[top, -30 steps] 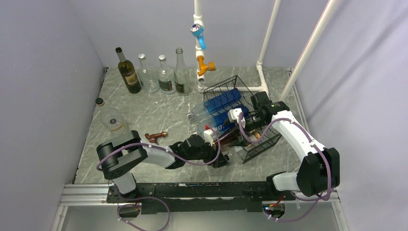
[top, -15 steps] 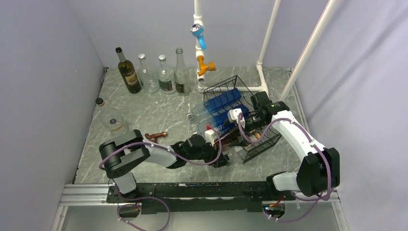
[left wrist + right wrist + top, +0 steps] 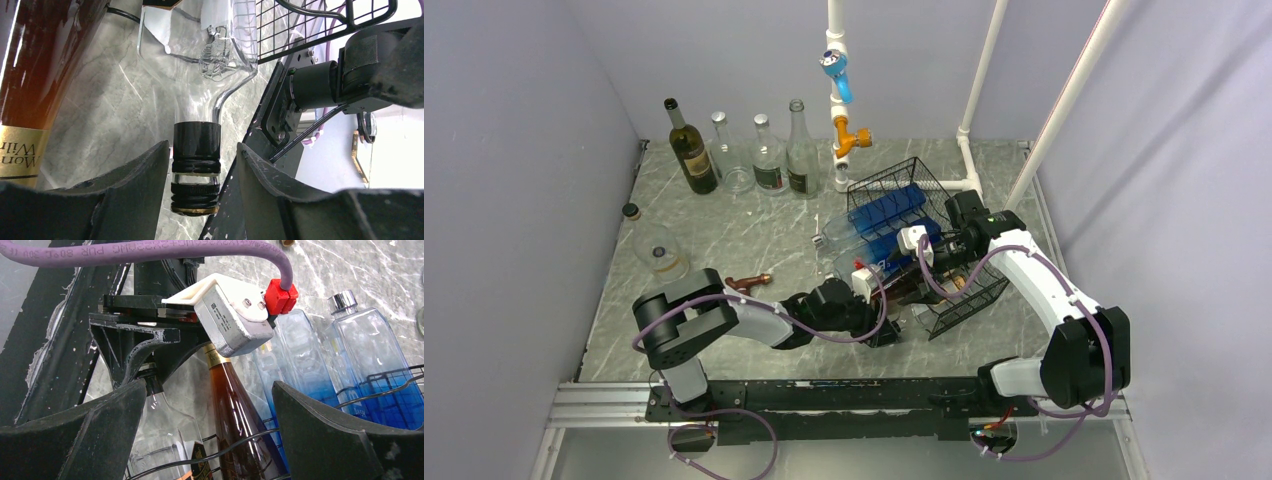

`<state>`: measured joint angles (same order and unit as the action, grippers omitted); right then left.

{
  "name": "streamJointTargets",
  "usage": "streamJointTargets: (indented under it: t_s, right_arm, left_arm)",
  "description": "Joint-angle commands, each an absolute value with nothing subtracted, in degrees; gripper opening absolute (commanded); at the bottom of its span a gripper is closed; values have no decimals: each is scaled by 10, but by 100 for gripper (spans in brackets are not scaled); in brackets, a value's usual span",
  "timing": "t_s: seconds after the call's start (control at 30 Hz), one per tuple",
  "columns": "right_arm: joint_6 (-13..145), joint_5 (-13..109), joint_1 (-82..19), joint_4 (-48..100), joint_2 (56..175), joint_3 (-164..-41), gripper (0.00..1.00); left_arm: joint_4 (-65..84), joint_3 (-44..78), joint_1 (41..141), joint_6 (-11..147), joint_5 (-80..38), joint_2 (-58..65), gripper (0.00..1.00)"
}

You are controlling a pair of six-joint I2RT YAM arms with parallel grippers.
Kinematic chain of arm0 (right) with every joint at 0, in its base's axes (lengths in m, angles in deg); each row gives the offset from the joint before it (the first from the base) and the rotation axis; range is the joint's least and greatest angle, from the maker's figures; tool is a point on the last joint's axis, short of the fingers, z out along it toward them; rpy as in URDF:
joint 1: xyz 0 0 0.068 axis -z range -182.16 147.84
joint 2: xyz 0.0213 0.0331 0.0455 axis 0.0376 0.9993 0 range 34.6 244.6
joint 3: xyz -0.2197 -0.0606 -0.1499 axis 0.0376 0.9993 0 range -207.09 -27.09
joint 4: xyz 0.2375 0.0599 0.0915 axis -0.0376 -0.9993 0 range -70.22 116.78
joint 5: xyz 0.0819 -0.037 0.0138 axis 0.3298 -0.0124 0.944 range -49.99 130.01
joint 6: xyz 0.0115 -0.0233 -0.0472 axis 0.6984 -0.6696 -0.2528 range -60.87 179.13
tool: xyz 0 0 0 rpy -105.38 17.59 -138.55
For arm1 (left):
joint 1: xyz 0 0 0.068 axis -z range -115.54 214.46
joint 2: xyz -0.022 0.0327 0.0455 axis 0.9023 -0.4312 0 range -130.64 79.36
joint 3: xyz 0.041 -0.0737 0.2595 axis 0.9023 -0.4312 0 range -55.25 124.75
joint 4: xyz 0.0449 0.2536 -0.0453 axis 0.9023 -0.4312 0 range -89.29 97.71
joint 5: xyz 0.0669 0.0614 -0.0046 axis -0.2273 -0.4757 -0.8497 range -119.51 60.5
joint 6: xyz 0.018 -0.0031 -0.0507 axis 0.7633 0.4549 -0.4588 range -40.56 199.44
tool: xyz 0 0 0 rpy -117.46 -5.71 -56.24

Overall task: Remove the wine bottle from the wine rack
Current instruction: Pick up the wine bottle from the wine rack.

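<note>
The left gripper [image 3: 202, 148] is part open, its fingers flanking but not touching the black cap [image 3: 196, 141] of the clear wine bottle [image 3: 200, 45], whose neck juts toward it from the wine rack [image 3: 280, 31] just ahead, offering an end to pull.

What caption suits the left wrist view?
Left gripper open around the black-capped neck of a clear bottle near the wine rack.

free: table [image 3: 724, 235] left | blocked: wine rack [image 3: 969, 298] mouth, bottles [image 3: 874, 245], left hand [image 3: 202, 147]
</note>
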<state>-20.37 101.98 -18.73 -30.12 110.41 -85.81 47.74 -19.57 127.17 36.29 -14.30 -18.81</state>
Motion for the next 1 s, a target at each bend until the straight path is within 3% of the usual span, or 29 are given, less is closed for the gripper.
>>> streamJointTargets:
  t_s: [0.0,0.37,0.5,0.67,0.97]
  right_arm:
    - [-224,1032,-186,-293,1105,-856,100]
    - [-224,1031,-186,-293,1105,-855,100]
    - [-223,1030,-186,-292,1106,-855,100]
    - [-223,1030,-186,-292,1106,-855,100]
    - [-225,1029,-186,-294,1106,-855,100]
  left_arm:
    - [510,-178,1275,368,-130,-192,56]
    - [516,-176,1275,369,-123,-195,50]
    - [516,-176,1275,371,-117,-194,38]
    - [517,-177,1275,371,-109,-194,9]
    - [510,-191,1275,378,-106,-169,0]
